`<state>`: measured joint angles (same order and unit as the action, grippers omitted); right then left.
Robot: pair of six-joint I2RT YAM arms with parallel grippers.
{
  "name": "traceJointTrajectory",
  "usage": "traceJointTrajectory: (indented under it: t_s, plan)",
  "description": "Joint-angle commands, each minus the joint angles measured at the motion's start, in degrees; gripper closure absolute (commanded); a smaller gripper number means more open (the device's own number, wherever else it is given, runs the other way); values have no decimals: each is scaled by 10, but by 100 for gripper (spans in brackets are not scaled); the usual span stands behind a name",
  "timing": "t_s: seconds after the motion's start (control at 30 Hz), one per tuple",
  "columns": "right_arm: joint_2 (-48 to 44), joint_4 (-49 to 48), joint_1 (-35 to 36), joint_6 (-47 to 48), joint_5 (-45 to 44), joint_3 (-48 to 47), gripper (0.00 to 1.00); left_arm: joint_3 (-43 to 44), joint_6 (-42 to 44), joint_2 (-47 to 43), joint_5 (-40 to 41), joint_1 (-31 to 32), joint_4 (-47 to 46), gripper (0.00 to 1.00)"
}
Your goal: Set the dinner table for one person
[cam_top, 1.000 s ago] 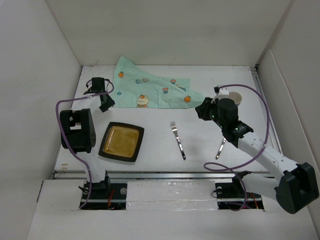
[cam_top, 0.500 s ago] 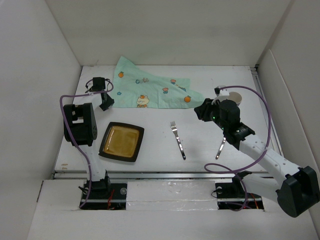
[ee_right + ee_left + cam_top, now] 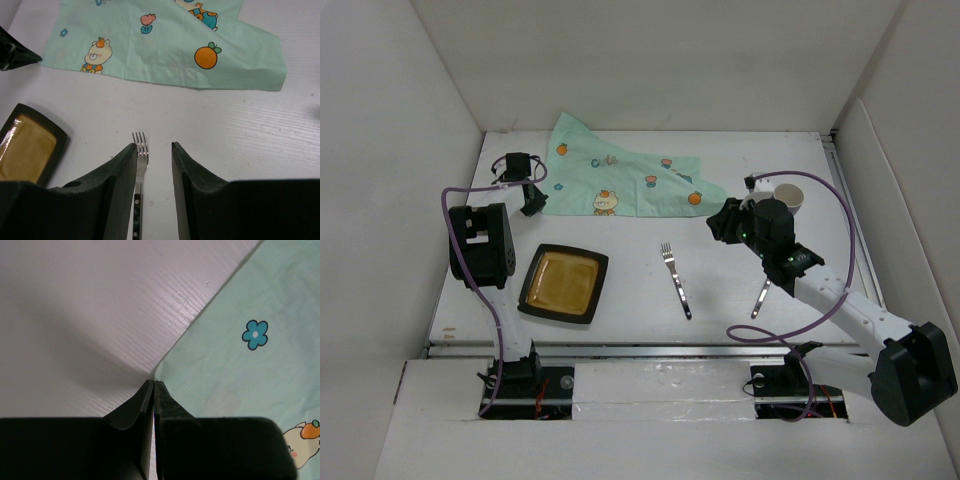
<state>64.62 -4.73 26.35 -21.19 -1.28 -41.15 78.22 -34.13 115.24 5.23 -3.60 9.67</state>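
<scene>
The dinner table (image 3: pixel 640 300) is a white tabletop. A mint-green cartoon placemat (image 3: pixel 620 180) lies crumpled at its back. My left gripper (image 3: pixel 532 207) is at the mat's near-left corner. In the left wrist view its jaws (image 3: pixel 154 382) are shut, with the corner of the placemat (image 3: pixel 235 360) pinched at their tips. My right gripper (image 3: pixel 718 225) hovers open just off the mat's near-right corner. The right wrist view looks between its jaws (image 3: pixel 154 146) at the fork (image 3: pixel 140 150) lying on the table below, with nothing held.
A dark square plate (image 3: pixel 563 283) with an amber centre sits near the left arm. The fork (image 3: pixel 676 280) lies mid-table, and another piece of cutlery (image 3: pixel 761 297) lies under the right arm. A white cup (image 3: pixel 788 196) stands at back right. White walls enclose the table.
My left gripper has closed on the placemat's near-left corner. My right gripper has drifted slightly left, toward the mat's other corner, and stays open.
</scene>
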Motion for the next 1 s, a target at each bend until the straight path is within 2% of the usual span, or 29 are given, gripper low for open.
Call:
traceJointTrajectory:
  t_s: [0.0,0.13,0.27,0.4,0.63,0.8,0.97]
  plan:
    - [2,-31,6,-3,-26,-3,59,1,2,-23,4,-3,6,100]
    - [30,-17,-19,-23,-62,-5,46,11,6,-99,-14,-3,10,100]
    - [68,-16,-47,-35,-58,-4,40,26,13,-181,-23,-9,22,100]
    - [116,-43,-64,-51,-34,10,38,-10,22,-280,-37,-14,-6,100]
    - [189,-64,-71,-69,8,13,39,-33,12,-288,-67,-14,-13,100]
    - [251,-68,-40,-68,29,-8,39,-53,-2,-304,-88,-14,-41,100]
    - [304,-42,-17,-70,-18,-46,40,-69,-10,-320,-103,-14,-53,100]
